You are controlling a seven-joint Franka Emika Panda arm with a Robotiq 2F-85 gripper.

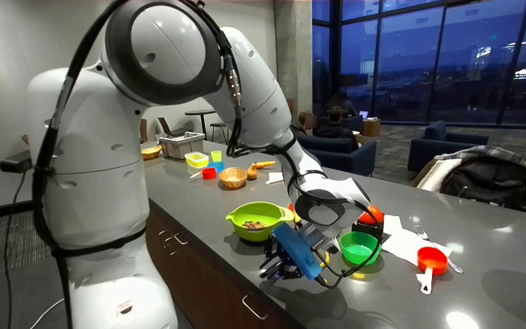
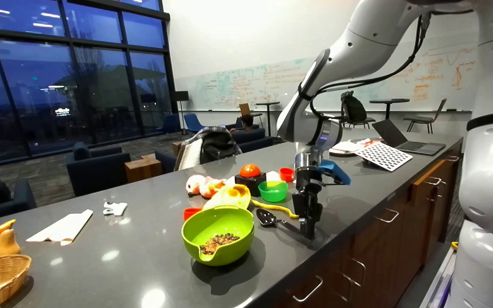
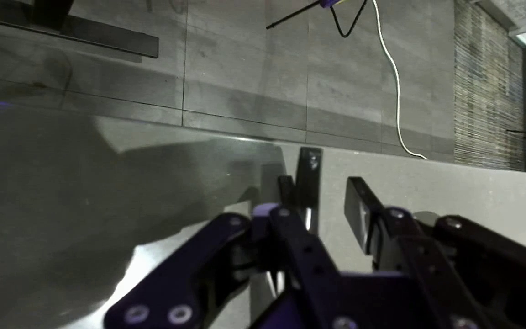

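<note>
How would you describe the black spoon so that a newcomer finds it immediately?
On the grey counter, find the lime bowl. Beside it, toward the gripper, lies the spoon: black, oval-headed, unlike the yellow strip nearby.

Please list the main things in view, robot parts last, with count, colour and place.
spouted bowl: 1, lime green, beside spoon
spoon: 1, black, beside spouted bowl
small bowl: 1, green, beside domed box
domed box: 1, black and orange, beside small bowl
cups: at least 2, red, near fork and basket
fork: 1, silver, near red cup
baskets: 2, tan, near crate and carrot
laptop: 1, grey, on counter
gripper: 1, black, near spoon
arm: 1, white, above counter
</note>
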